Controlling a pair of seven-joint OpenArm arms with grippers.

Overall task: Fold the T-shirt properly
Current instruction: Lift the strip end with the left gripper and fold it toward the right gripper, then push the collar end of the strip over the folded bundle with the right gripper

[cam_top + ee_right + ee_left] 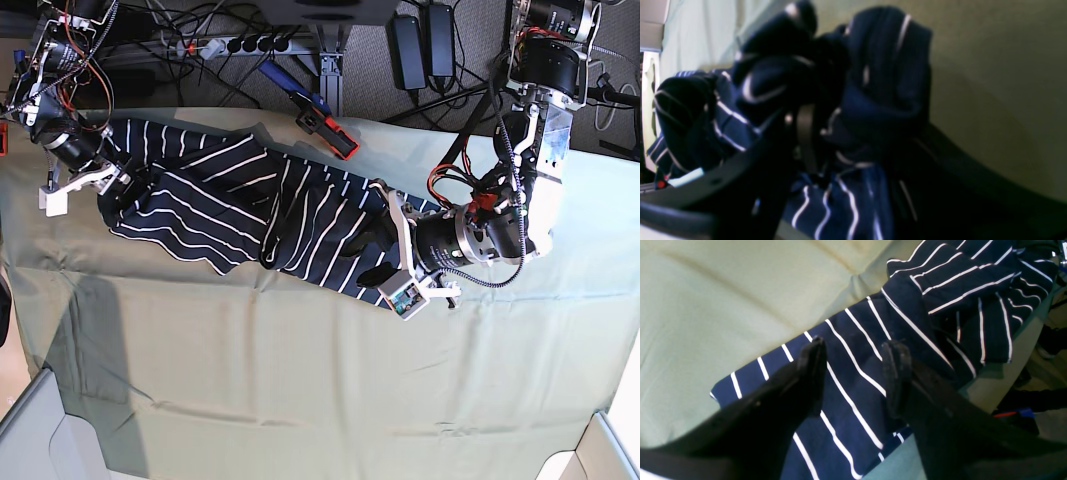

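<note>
The T-shirt [230, 200], dark navy with thin white stripes, lies crumpled in a long band across the far half of the table. My left gripper [368, 252] is at its right end. In the left wrist view that gripper [853, 346] is open, its black fingers [811, 356] straddling a flat striped panel [853, 390] with nothing pinched. My right gripper [118, 185] is at the shirt's left end. In the blurred right wrist view it [857, 133] is closing on a thick bunch of the T-shirt [880, 83] that fills the gap between its jaws.
An olive-green cloth [320, 380] covers the table. A red and blue clamp tool [325, 125] lies at the back edge by the shirt. Power strip and cables [230, 45] sit behind the table. White bins [30, 430] stand at the near corners.
</note>
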